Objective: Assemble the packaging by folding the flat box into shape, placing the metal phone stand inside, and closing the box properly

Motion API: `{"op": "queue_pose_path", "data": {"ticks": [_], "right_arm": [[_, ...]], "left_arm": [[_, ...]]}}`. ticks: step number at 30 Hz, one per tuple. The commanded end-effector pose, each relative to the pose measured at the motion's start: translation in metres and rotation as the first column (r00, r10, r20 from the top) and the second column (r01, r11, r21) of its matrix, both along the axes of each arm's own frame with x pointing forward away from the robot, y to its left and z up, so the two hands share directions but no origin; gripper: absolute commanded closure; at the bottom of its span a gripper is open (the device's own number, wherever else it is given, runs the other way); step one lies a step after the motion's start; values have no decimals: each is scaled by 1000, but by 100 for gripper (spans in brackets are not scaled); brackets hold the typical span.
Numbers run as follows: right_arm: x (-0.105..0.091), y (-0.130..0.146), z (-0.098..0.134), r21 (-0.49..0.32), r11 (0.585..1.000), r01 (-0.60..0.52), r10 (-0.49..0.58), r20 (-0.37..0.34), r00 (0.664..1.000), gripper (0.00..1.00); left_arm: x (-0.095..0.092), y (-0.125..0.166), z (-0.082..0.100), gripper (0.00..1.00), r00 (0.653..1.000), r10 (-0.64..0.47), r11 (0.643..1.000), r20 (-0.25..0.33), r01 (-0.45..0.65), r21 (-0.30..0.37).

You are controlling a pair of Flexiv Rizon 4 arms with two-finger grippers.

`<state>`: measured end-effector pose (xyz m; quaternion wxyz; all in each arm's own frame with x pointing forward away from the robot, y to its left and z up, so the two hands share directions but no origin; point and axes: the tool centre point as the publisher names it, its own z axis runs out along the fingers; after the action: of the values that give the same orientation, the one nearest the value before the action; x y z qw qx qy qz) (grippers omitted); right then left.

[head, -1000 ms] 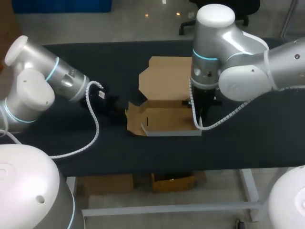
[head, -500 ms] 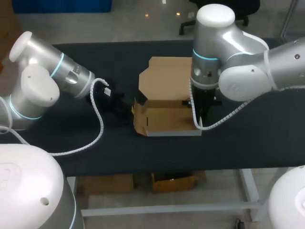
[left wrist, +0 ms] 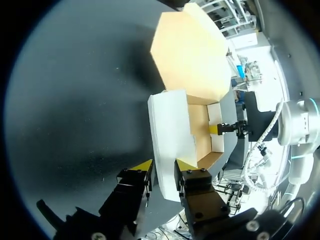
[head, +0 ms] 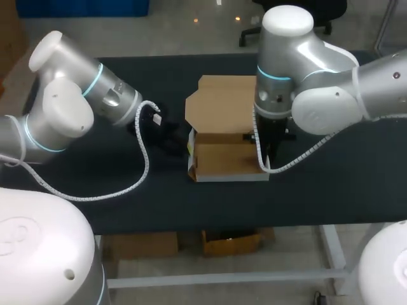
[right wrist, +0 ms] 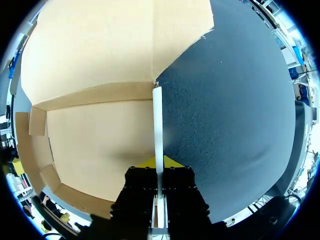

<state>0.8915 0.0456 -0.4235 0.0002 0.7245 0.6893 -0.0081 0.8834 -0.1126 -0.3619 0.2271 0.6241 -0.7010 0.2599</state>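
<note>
Robot lab, left arm, right arm, black table

Matt cardbd box, rough dark tbl

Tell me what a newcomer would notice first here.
The half-folded cardboard box sits mid-way along the dark table, its lid lying open behind it. The right end effector is shut on the box's right wall, while the left end effector sits at the white left flap, which stands upright.
</note>
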Motion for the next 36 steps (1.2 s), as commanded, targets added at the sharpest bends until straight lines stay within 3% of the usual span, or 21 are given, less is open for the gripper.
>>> {"op": "queue_pose_path", "data": {"ticks": [1,36], "right_arm": [[1,1,-1,-3,1000,0,0,-4,1000,100],[1,1,-1,-3,1000,0,0,-4,1000,100]], "left_arm": [[0,-9,3,72,1000,1,999,2,-1,34],[-2,-36,-6,67,1000,2,981,24,-6,193]]}}
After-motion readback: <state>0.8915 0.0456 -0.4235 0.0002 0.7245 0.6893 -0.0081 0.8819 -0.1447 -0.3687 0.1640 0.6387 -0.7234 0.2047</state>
